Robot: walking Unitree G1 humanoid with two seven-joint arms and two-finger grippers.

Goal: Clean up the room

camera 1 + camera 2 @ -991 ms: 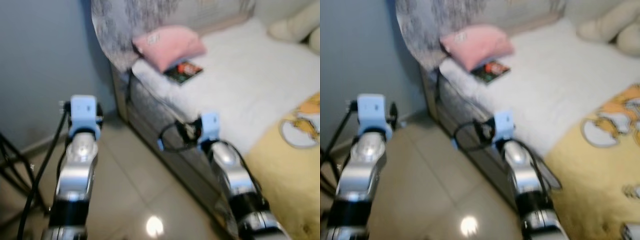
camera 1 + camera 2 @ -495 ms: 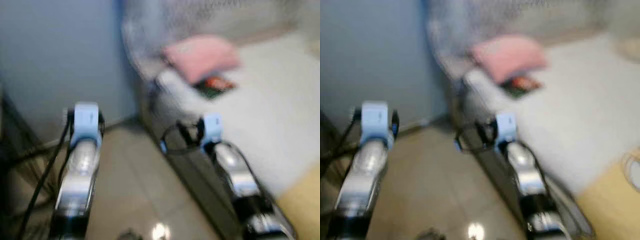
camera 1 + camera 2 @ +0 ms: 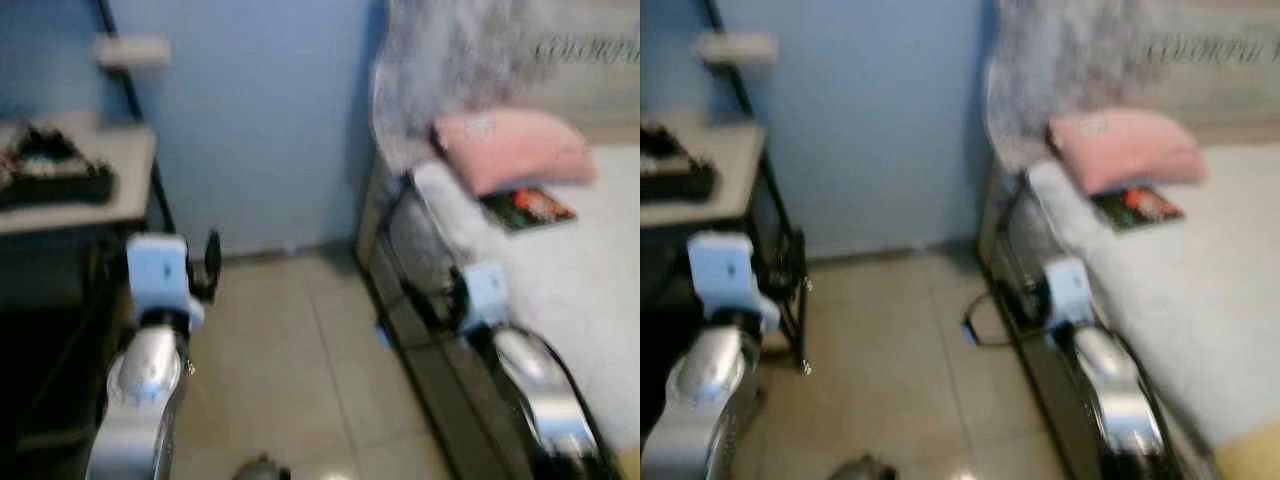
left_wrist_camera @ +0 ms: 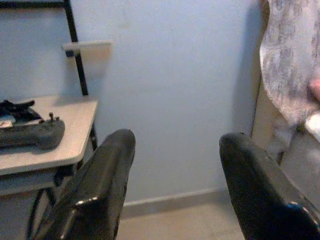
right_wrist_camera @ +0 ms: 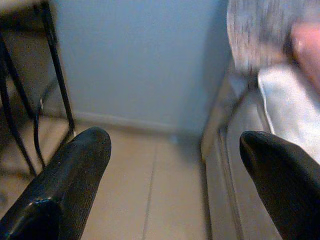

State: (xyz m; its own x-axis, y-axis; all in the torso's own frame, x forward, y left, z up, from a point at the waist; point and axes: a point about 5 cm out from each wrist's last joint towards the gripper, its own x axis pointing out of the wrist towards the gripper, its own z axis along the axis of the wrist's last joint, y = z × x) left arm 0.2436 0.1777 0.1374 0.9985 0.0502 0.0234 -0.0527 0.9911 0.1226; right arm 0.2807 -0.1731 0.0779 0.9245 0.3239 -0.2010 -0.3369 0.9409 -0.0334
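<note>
My left gripper (image 4: 172, 192) hangs in the air with its two black fingers spread wide and nothing between them; ahead of it stands the pale blue wall (image 4: 170, 90), and off to its outer side a light-topped table on thin black legs (image 4: 75, 137) carries a dark handheld controller (image 4: 32, 134). My right gripper (image 5: 175, 182) is likewise wide apart and empty, held above the beige tiled floor (image 5: 155, 200), pointing toward the same wall. Just beside its right finger (image 5: 282, 175) runs the grey side of the bed (image 3: 440, 370). Further along the white bedcover (image 3: 1200, 290) beyond that gripper lies a soft pink pillow (image 3: 510, 148), and touching the pillow's near edge is a small dark book with a red picture (image 3: 527, 207). The head views are blurred.
</note>
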